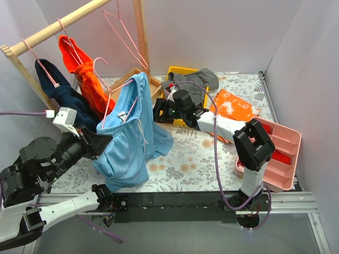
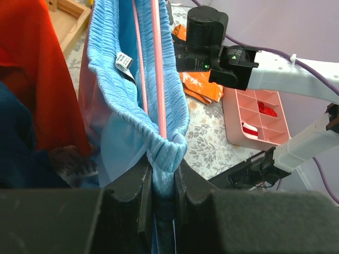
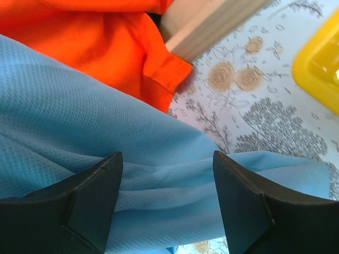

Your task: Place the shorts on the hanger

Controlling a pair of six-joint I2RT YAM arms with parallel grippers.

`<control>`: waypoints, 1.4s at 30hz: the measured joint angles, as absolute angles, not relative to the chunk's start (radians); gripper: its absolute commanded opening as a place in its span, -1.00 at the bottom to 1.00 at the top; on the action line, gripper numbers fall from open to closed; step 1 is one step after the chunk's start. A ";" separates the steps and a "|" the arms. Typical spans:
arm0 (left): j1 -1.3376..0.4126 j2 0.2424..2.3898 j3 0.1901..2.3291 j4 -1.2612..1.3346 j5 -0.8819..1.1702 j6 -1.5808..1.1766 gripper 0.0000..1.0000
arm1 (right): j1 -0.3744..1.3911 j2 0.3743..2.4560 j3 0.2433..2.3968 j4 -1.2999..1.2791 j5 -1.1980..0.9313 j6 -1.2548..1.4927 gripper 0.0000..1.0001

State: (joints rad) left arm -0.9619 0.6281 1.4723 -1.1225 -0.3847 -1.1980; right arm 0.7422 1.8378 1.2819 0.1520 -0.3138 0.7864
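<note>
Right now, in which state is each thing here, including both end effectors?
Sky-blue shorts: held up, waistband around the hanger wire, lower part draping down.
Pink hanger: threaded inside the shorts' waistband.
Left end effector: shut on the shorts' waistband.
Right end effector: open, blue fabric between its fingers.
Orange garment: hanging from the wooden rod.
Grey shorts: crumpled in the yellow tray.

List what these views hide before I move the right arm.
1. Left wrist: hook of the hanger, cut off by the top edge.
2. Left wrist: whether the left tool pinches wire too; the shorts wrap the corner.
3. Top view: hanger's lower end, covered by the shorts.
4. Right wrist: whether the open right tool touches fabric; depth unclear.
</note>
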 measured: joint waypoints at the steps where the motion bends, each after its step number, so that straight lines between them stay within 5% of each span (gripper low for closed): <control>1: -0.962 0.625 1.472 -1.122 -0.392 -1.198 -1.00 | 0.744 1.845 1.296 0.152 -0.314 0.786 0.51; 18: -0.962 0.816 1.475 -0.925 -0.736 -1.221 -1.00 | 0.744 2.021 1.637 -0.076 -0.336 0.711 0.51; 42: -0.909 1.246 1.654 -0.631 -1.066 -1.014 -1.00 | 0.739 1.776 1.470 -0.252 -0.277 0.597 0.50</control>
State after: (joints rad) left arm -0.9092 1.2461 1.6535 -0.6312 -1.0657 -1.0138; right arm 0.7391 1.7763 1.4700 -0.2523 -0.2768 0.5972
